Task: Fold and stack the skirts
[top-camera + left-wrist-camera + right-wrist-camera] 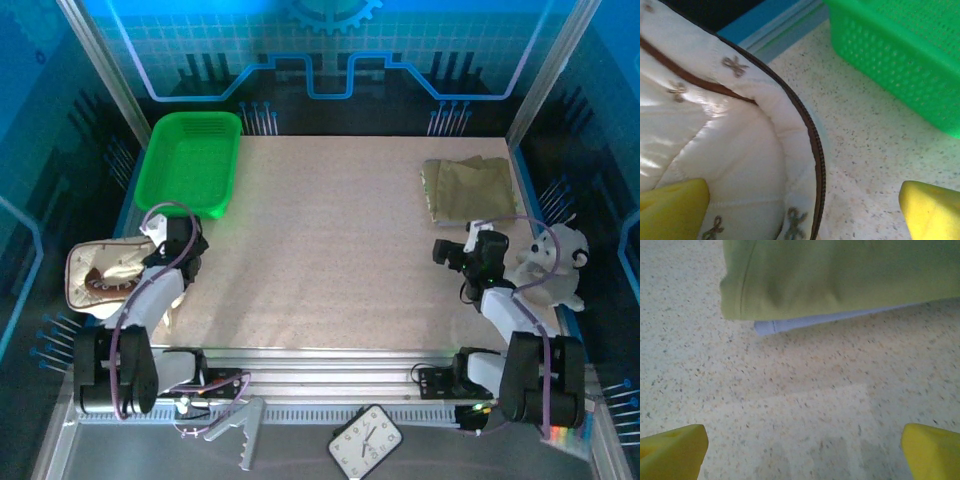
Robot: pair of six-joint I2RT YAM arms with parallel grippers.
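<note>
Skirts [468, 187] are stacked far to the right of the green basket [190, 160]: the olive-tan skirt [840, 275] is laid folded on the lavender skirt [790, 325], whose edge is exposed beneath. The right gripper [802, 450] is held wide open and empty, right of the basket. The left gripper [802, 210], just beside the basket, is spread wide, empty, over the beige pouch [730, 165].

I drive this rig in a robot test cell, a kind of lab booth. The left arm [140, 305] and the right arm [512, 305] are bolted on an aluminium rail [330, 362] at the near edge of a speckled table [330, 250]. Metal posts [106, 68] carry blue walls [450, 30] printed with a gear and circuit lines. Ahead of my left fingers [671, 210], to their right, stands a green plastic basket [900, 60].
</note>
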